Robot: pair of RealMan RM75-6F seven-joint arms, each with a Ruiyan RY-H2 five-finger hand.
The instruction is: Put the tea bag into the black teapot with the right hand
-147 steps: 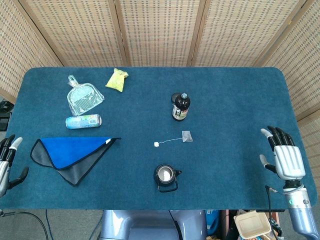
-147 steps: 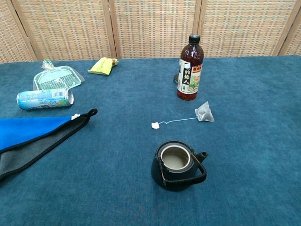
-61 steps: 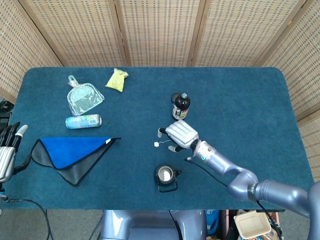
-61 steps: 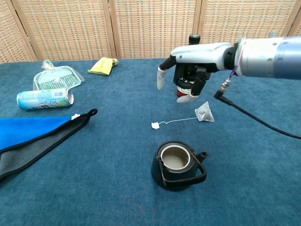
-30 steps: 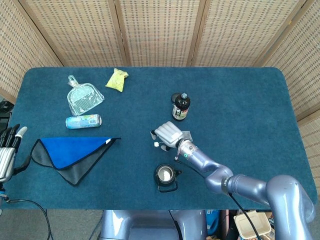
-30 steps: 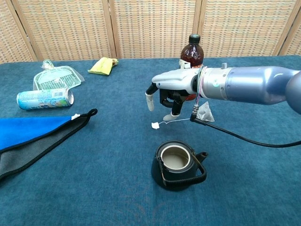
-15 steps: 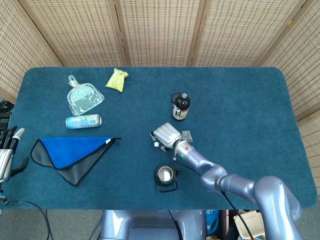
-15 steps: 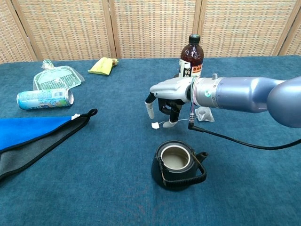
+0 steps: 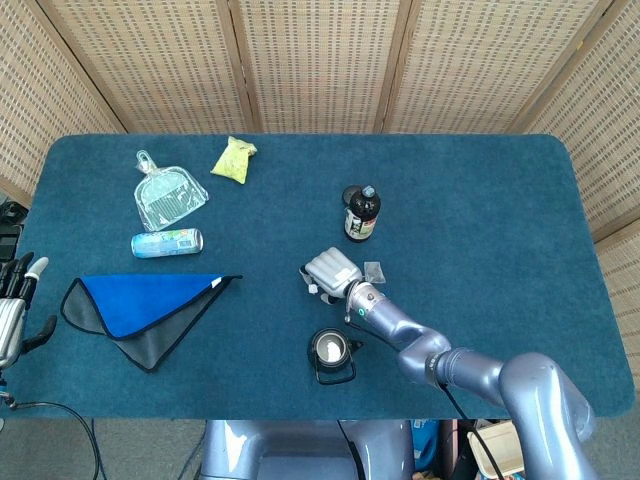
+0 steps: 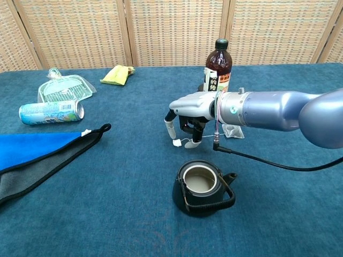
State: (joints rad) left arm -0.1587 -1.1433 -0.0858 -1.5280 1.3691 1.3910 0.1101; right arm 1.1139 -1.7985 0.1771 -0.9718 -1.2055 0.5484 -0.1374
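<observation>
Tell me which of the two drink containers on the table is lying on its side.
The light-blue drink can, near the table's left side beside the clear plastic dustpan, lies on its side. The dark bottle behind the right hand stands upright.

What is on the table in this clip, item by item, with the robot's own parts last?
teapot: one, black, lid off, near edge at centre.
tea bag: one, grey pouch lying behind the right forearm; its string runs to a white tag under the fingers.
bottle: one, dark with a label, upright behind the hand.
can: one, pale green, on its side, left.
dustpan: one, clear plastic, far left.
packet: one, yellow-green, far side.
cloth: one, blue over grey, left front.
right hand: fingers curled down over the tag; grip unclear.
left hand: at the left table edge, empty, fingers apart.
</observation>
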